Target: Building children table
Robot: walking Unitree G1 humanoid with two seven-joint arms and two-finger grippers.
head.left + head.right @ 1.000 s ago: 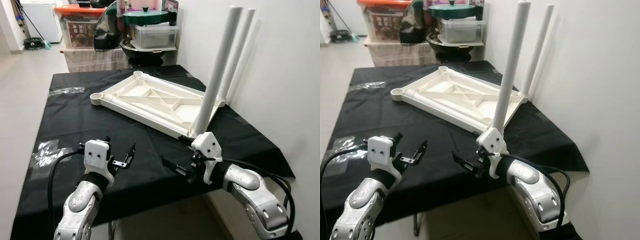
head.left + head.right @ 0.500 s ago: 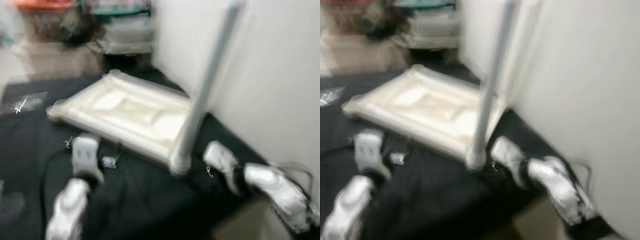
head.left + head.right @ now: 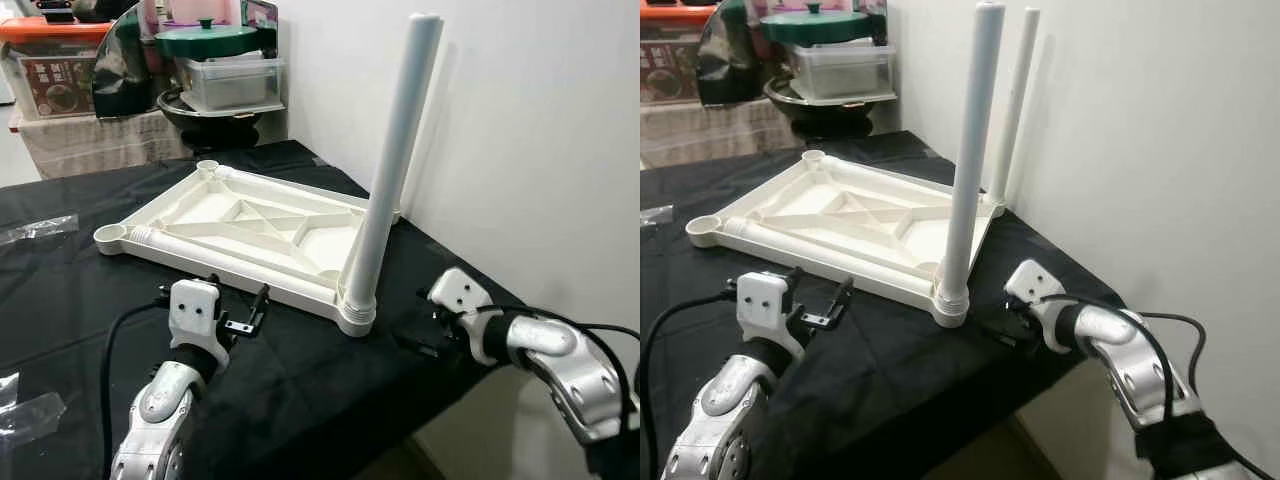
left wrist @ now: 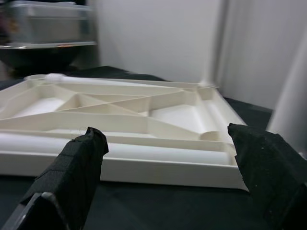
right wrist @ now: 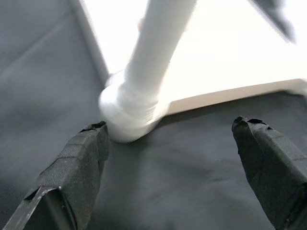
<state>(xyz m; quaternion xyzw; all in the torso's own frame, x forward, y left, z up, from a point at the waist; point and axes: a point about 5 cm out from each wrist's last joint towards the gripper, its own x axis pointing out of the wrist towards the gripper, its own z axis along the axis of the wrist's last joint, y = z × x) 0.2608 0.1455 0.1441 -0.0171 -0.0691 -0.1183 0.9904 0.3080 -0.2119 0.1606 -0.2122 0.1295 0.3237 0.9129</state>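
Since a second ago the right gripper [image 3: 415, 340] has shifted beside the near leg [image 3: 390, 165], jaws released like the left gripper's [image 3: 240, 312], while the white tabletop [image 3: 250, 220] lies upside down on the black-covered bench [image 3: 60, 290], sockets upward for legs.

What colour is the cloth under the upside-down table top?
Black. The cloth shows best in the left eye view, under the white table top.

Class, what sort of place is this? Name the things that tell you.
Probably a home storage or utility corner: clear plastic storage boxes stacked by a white wall, a green pot lid, and a black-clothed worktable.
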